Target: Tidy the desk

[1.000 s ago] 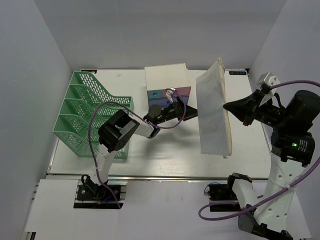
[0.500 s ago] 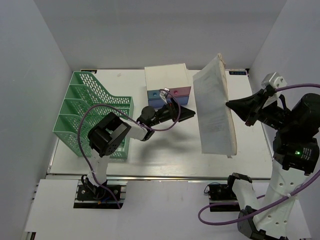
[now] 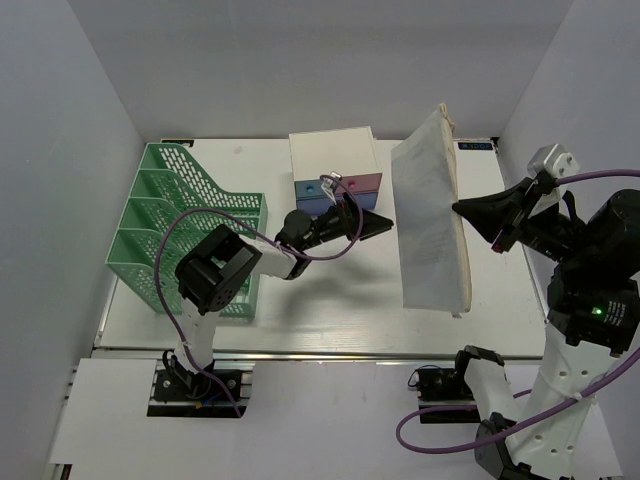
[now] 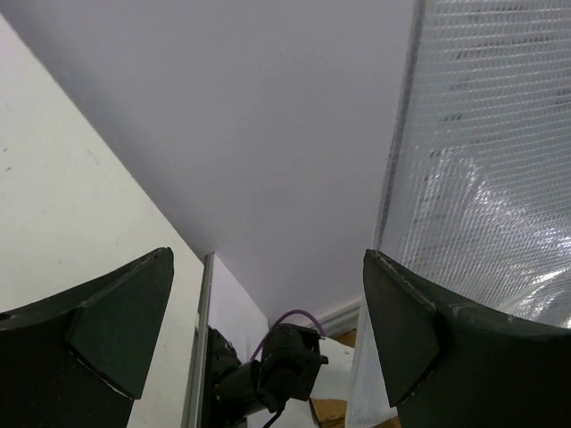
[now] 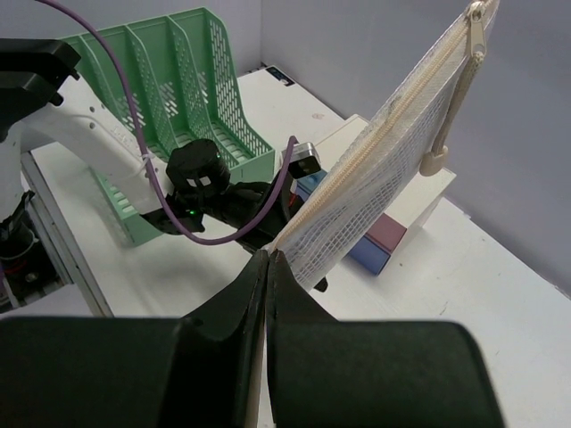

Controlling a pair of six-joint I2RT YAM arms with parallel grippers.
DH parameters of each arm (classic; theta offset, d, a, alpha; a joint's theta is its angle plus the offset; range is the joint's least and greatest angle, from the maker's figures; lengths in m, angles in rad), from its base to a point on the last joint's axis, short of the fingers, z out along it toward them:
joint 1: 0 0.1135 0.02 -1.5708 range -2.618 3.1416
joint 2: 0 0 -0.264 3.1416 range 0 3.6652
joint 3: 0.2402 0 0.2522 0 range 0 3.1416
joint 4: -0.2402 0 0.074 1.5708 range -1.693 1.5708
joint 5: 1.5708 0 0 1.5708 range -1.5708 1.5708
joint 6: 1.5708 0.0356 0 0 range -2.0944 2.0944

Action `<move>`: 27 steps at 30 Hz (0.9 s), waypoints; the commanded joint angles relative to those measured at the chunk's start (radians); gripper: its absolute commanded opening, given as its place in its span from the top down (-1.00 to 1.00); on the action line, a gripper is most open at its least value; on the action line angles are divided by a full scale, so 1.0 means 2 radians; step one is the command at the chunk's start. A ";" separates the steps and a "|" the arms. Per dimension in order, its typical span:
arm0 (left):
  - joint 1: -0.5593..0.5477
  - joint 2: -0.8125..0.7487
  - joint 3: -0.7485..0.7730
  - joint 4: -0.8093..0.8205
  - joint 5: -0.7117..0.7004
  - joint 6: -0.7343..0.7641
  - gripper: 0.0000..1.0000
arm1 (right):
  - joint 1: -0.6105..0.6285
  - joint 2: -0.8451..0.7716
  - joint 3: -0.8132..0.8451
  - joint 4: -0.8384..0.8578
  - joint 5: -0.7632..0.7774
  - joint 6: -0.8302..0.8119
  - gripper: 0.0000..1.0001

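Right pincer [image 5: 268,256] pinches a flat white mesh zipper pouch [image 5: 385,176]; left pincer [image 4: 268,267] gapes wide.

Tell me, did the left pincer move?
Yes. The left pincer rose a little and drew back slightly left, away from the pouch.

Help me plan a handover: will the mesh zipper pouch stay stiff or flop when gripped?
Probably semi-stiff: the mesh pouch hangs nearly flat from the right end effector, pinched at one edge. Likely light, since that fingertip pinch carries it. Its glossy mesh may be slippery, so the open left end effector might need a firm grip.
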State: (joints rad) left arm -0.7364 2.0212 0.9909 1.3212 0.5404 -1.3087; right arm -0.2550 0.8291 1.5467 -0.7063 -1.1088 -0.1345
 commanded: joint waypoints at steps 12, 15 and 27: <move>-0.014 -0.058 0.072 0.247 0.031 -0.018 -0.91 | -0.001 -0.010 -0.029 0.094 -0.035 0.060 1.00; -0.014 -0.063 0.081 0.247 0.033 -0.023 -0.89 | -0.001 -0.011 -0.032 0.099 -0.036 0.063 1.00; -0.028 -0.085 0.098 0.247 0.034 -0.041 -0.58 | -0.001 -0.017 -0.050 0.075 0.010 0.034 1.00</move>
State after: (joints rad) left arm -0.7837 1.9503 1.1538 1.3186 0.5926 -1.3743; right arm -0.2550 0.8055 1.4689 -0.5682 -1.1435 -0.0162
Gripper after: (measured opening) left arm 0.820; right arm 0.022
